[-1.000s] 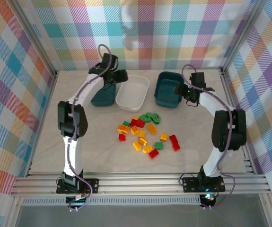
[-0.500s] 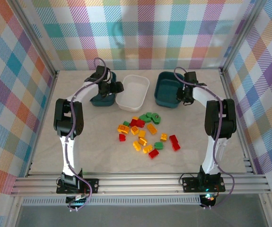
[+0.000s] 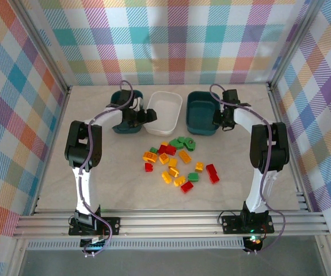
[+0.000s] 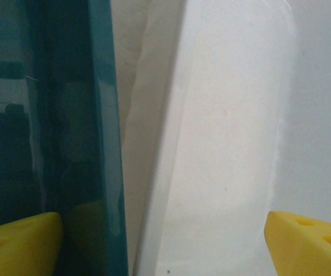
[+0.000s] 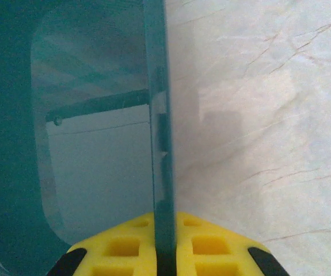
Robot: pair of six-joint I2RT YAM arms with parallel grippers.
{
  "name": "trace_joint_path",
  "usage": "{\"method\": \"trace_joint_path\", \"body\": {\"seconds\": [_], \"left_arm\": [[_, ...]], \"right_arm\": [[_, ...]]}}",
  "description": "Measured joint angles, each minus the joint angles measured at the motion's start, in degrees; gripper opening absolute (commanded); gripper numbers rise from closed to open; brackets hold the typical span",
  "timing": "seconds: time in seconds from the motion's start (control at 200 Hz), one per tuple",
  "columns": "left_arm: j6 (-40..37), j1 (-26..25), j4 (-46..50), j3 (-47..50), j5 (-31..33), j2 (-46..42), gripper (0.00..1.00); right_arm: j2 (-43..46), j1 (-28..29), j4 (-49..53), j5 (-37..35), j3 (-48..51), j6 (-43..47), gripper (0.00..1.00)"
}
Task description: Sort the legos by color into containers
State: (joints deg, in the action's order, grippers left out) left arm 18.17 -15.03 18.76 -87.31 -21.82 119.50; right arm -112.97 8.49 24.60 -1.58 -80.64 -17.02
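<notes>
Claws: right claw (image 5: 164, 244) clamps right teal bin (image 5: 15, 144) wall; left claw (image 4: 165, 241) spread beside white bin (image 4: 228, 144).

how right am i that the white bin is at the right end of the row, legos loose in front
No: the white bin sits mid-row, between the left teal bin and the right teal bin, per the top external view. Legos are loose in front.

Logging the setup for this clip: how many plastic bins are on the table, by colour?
Dark teal rounded-rectangular plastic bins: 2
White rounded-rectangular plastic bin: 1
Total: 3
</notes>
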Motion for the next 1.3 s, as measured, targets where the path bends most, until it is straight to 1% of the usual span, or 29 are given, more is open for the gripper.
{"method": "trace_joint_path", "body": {"seconds": [0.115,0.335,0.36,0.405,0.475,0.52,0.595,0.635,0.785,0.87,0.945,1.1,1.195,1.3], "left_arm": [[0.31,-1.18,-0.85,1.05,-0.98,-1.62,1.0],[0.46,-1.73,-1.36,1.07,-2.19,-2.99,1.0],[0.48,-1.73,-1.36,1.07,-2.25,-2.99,1.0],[0.48,-1.73,-1.36,1.07,-2.38,-2.99,1.0],[0.46,-1.73,-1.33,1.07,-2.27,-3.28,1.0],[0.46,-1.77,-1.29,1.09,-1.9,-3.74,1.0],[0.46,-1.77,-0.96,1.27,-0.52,-5.33,1.0],[0.48,-1.77,-0.83,1.49,0.42,-6.64,1.0],[1.4,-1.77,-1.2,5.11,3.58,-15.08,1.0],[2.67,-1.77,-2.89,8.85,4.81,-21.7,1.0],[4.48,-1.79,-5.55,13.33,5.7,-28.3,1.0],[11.52,-2.49,-15.85,29.62,6.91,-42.29,1.0],[16.57,-3.67,-21.81,40.19,6.69,-46.14,1.0],[21.07,-5.62,-23.69,48.89,6.71,-46.95,1.0]], "right_arm": [[0.11,1.14,0.07,1.31,0.07,0.02,0.05],[-1.33,1.7,1.92,2.82,-3.15,1.09,0.09],[-1.49,1.7,1.92,2.82,-3.37,1.25,0.12],[-1.64,1.7,2.1,2.8,-3.45,1.27,0.24],[-1.64,1.7,2.84,2.69,-3.45,1.16,0.39],[-1.62,1.7,3.15,2.71,-3.45,1.36,0.43],[-1.6,1.7,3.54,2.73,-3.45,1.38,0.54],[-1.46,1.7,3.63,2.75,-3.45,1.29,0.57],[1.64,1.7,4.57,2.89,-3.13,0.9,0.62],[6.12,1.7,4.98,2.4,-1.53,0.68,0.64],[12.15,1.7,5.18,1.6,1.33,0.07,0.64],[26.99,1.97,5.51,0.68,11.61,-2.56,0.63],[32.94,3.48,7.23,0.09,18.67,-3.8,0.62],[35.45,7.69,11.02,-0.44,25.59,-5.25,0.64]]}}
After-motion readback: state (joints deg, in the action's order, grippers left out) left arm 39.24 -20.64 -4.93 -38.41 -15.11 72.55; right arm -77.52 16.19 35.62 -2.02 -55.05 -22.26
